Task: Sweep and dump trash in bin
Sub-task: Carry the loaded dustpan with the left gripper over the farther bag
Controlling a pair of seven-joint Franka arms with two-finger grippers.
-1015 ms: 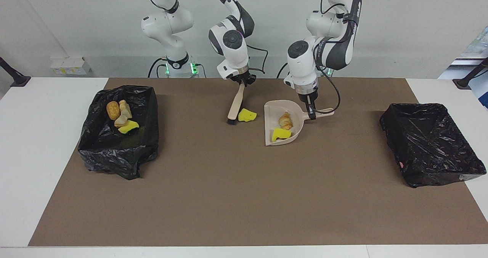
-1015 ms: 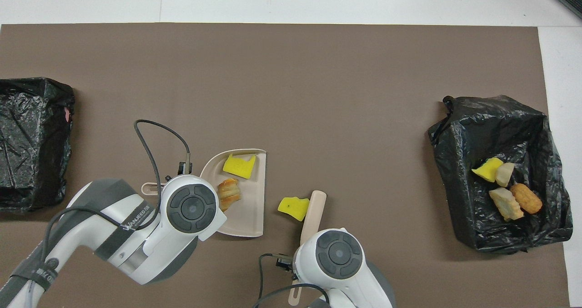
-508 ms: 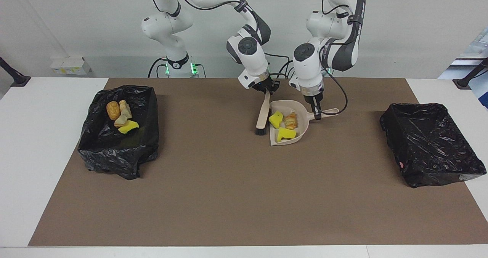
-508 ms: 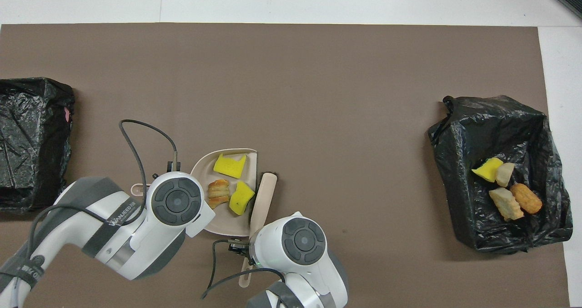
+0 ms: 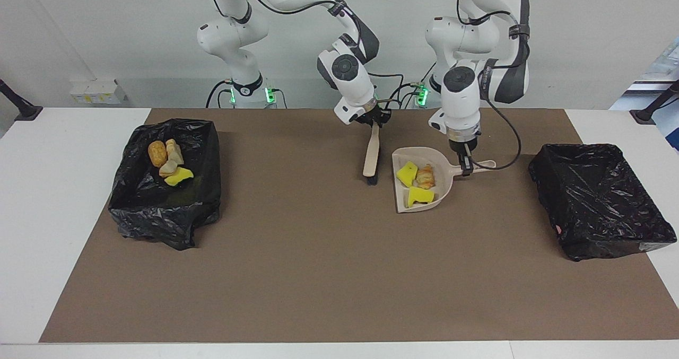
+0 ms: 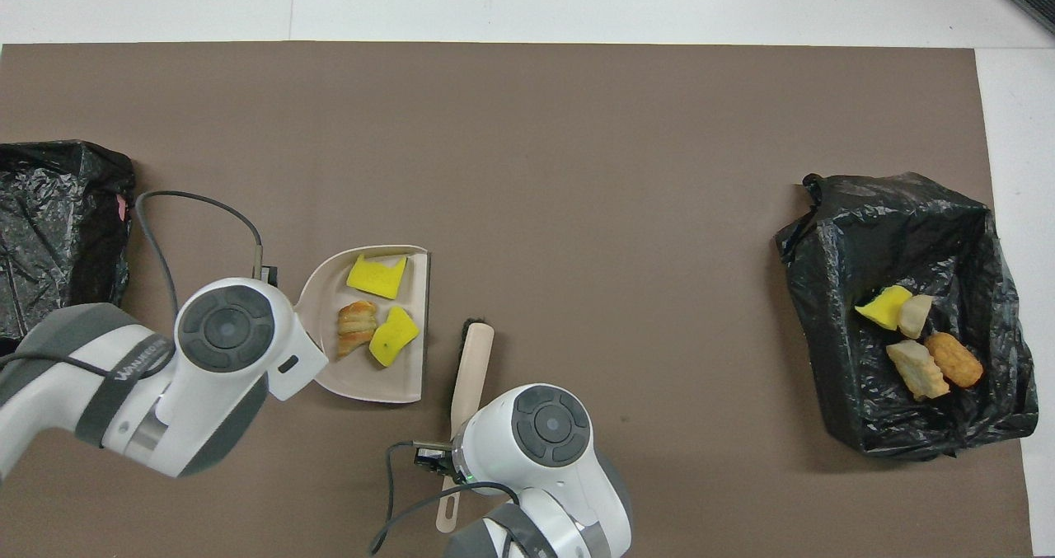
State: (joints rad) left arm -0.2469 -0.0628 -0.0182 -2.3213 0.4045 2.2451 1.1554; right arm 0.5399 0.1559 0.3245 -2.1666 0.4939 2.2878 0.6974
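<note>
A: From the facing camera, what is each arm doing?
B: The left pincer is gripping the beige plastic dustpan by its handle; the right pincer is gripping the beige wooden brush.

A: And overhead?
B: Three scraps of trash are lying in the dustpan, four more in the black-lined bin toward the right arm's end of the surface

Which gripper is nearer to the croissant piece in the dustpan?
Left. The left gripper holds the dustpan handle beside the croissant piece; the right gripper holds the brush, clear of the dustpan.
</note>
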